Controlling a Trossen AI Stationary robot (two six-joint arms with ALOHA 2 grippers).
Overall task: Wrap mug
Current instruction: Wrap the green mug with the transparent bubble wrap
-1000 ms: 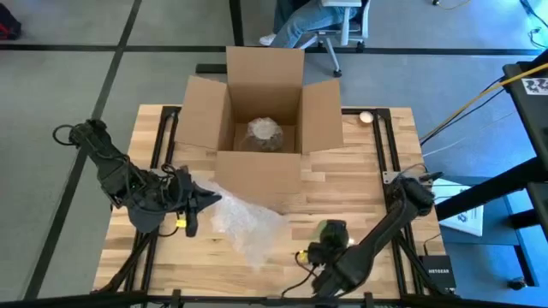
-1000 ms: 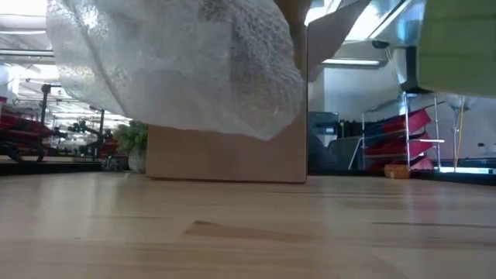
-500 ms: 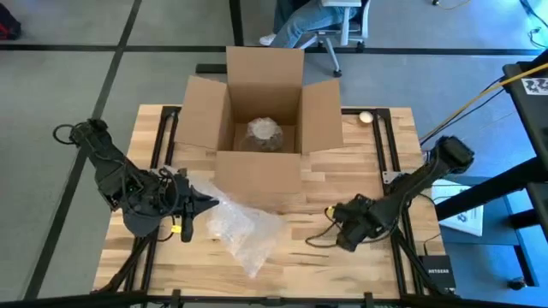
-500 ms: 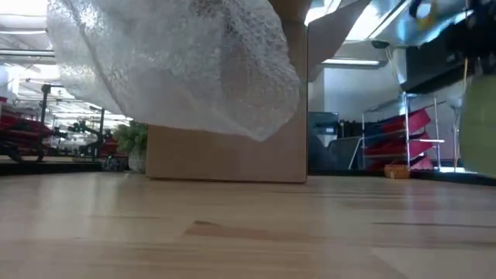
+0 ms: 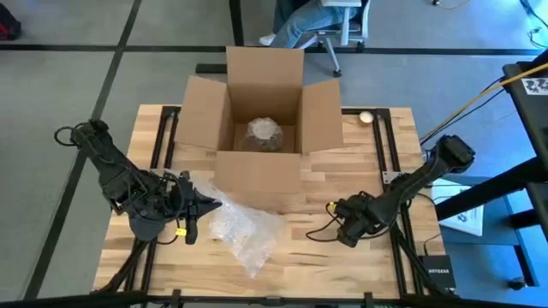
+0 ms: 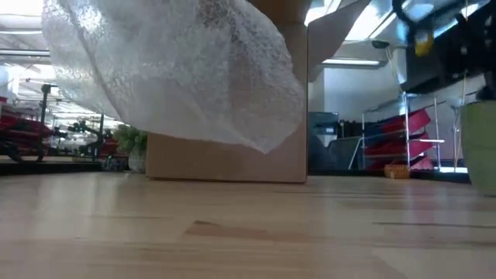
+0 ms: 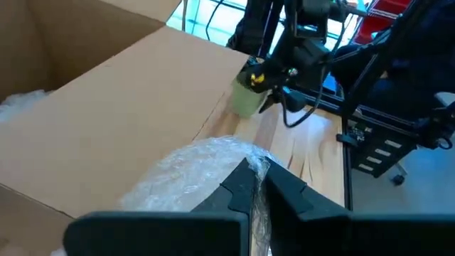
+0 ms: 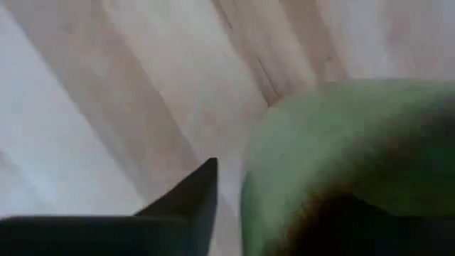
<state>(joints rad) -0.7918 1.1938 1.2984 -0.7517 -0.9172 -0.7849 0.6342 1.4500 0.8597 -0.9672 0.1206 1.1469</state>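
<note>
Bubble wrap [image 5: 244, 229] pinched at one edge by left claw [image 5: 204, 203], lifted clear for loading; right claw [image 5: 341, 224] grips green mug [image 7: 245, 99] nearby, on surface [image 5: 342, 180].

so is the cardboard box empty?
No, the high view shows a bubble-wrapped bundle already sitting inside the open cardboard box.
</note>
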